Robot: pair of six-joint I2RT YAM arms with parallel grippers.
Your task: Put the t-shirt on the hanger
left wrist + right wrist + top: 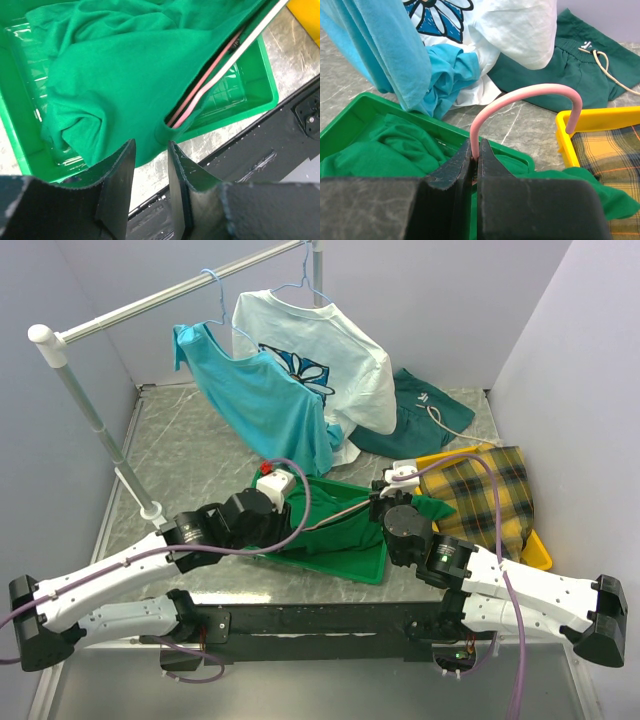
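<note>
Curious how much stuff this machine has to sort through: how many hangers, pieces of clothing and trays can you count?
Hangers: 3 (pink hanger, left light-blue hanger, right light-blue hanger)
Clothing and cloth: 5 (green t-shirt, turquoise shirt, white daisy t-shirt, dark teal-green garment, yellow plaid cloth)
Trays: 2 (green tray, yellow tray)
Total: 10

Nearest me the t-shirt (335, 530) lies in a tray (372, 570), the hanger (520, 95) partly inside it. Right of that, another tray (540, 555) holds a cloth (480, 495). Behind, two shirts (265, 405) (330, 350) hang on a rail (180, 290).
</note>
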